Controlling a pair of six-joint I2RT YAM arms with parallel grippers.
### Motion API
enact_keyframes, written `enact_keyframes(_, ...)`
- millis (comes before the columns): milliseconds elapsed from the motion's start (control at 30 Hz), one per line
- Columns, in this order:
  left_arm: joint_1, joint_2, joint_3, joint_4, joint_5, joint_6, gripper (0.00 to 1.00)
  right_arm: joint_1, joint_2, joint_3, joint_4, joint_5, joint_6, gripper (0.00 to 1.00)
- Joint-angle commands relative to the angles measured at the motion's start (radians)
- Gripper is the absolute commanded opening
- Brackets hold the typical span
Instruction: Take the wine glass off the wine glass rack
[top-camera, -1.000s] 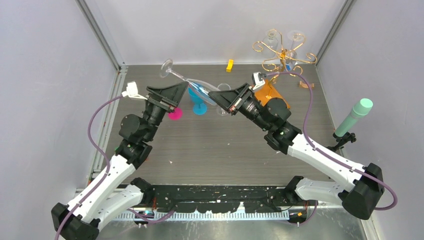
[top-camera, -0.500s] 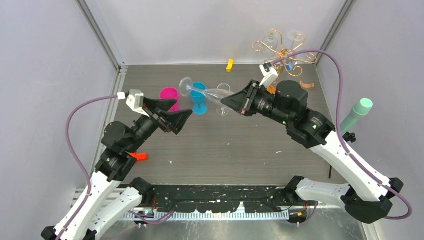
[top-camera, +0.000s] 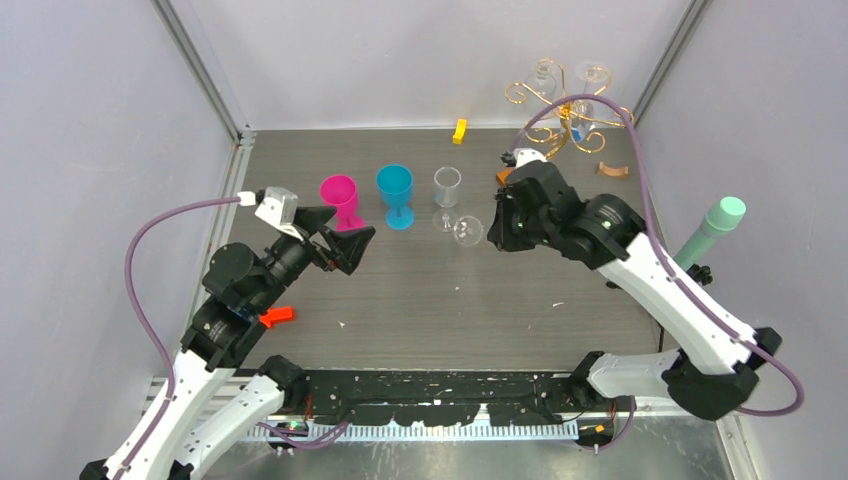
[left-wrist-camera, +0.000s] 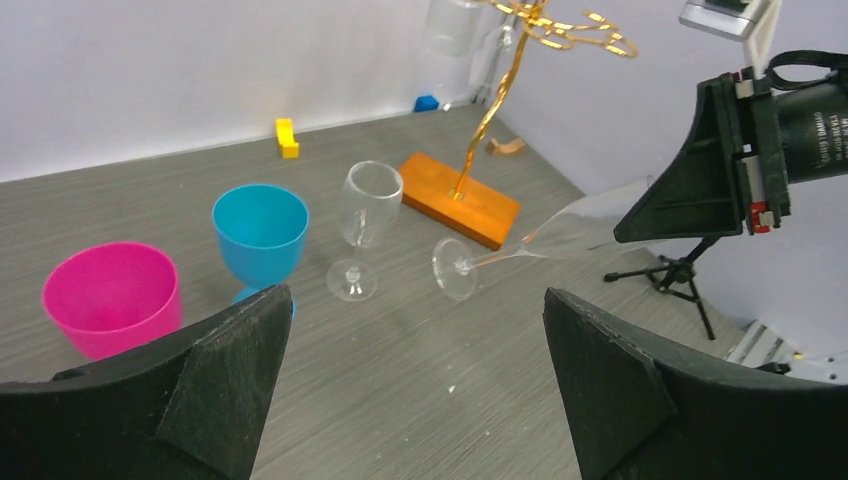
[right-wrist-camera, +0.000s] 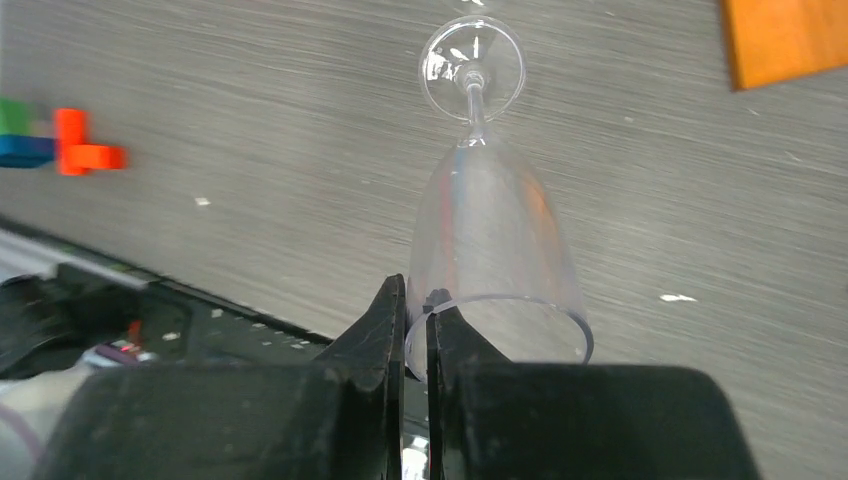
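The top external camera sits high above and behind the arm bases, looking down and forward over the whole worktop (top-camera: 420, 300) to the back wall; it is the farthest view. The left wrist camera is low and looks almost level across the worktop toward the right rear corner, the left jaws framing its bottom corners. The right wrist camera looks steeply down from close by, the right jaws at bottom centre. All three share the tilted wine glass (top-camera: 467, 231). Both wrist views share the wine glass rack (left-wrist-camera: 460, 198) base; the top and left wrist views share the pink cup (left-wrist-camera: 112, 298) and blue cup (left-wrist-camera: 260, 235)
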Motion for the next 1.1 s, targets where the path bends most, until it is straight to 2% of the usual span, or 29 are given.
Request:
enact_keyframes(0, 0.004, 0.013, 0.017, -0.052, -0.052, 0.06, 1.0, 0.004, 0.113, 0.064, -0.103, 0.169, -0.045, 0.0)
enact_keyframes(167, 0.003, 0.022, 0.016, -0.083, -0.094, 0.072, 1.0, 0.005, 0.248, 0.08, -0.111, 0.146, -0.075, 0.0)
enact_keyframes(333, 0.003, 0.031, 0.026, -0.101, -0.095, 0.086, 1.0, 0.005, 0.347, 0.141, -0.102, 0.054, -0.1, 0.0)
enact_keyframes(600, 0.003, 0.028, 0.015, -0.107, -0.095, 0.083, 1.0, 0.004, 0.442, 0.193, -0.094, -0.024, -0.123, 0.0)
enact_keyframes(800, 0.003, 0.034, 0.014, -0.105, -0.095, 0.082, 1.0, 0.004, 0.514, 0.246, -0.102, -0.028, -0.146, 0.01)
enact_keyframes(867, 0.003, 0.037, 0.016, -0.107, -0.095, 0.081, 1.0, 0.004, 0.541, 0.268, -0.106, -0.017, -0.149, 0.04)
enact_keyframes(933, 0.003, 0.038, 0.016, -0.108, -0.095, 0.081, 1.0, 0.004, 0.564, 0.299, -0.116, -0.003, -0.151, 0.12)
enact_keyframes(967, 0.003, 0.037, 0.016, -0.11, -0.094, 0.082, 1.0, 0.004, 0.576, 0.324, -0.119, 0.005, -0.152, 0.23)
enact_keyframes(1000, 0.003, 0.038, 0.016, -0.11, -0.095, 0.081, 1.0, 0.004, 0.581, 0.334, -0.123, 0.008, -0.151, 0.28)
enact_keyframes(1033, 0.003, 0.037, 0.016, -0.109, -0.095, 0.081, 1.0, 0.004, 0.589, 0.358, -0.123, 0.017, -0.151, 0.38)
enact_keyframes(1067, 0.003, 0.038, 0.016, -0.109, -0.095, 0.081, 1.0, 0.004, 0.591, 0.369, -0.124, 0.02, -0.15, 0.41)
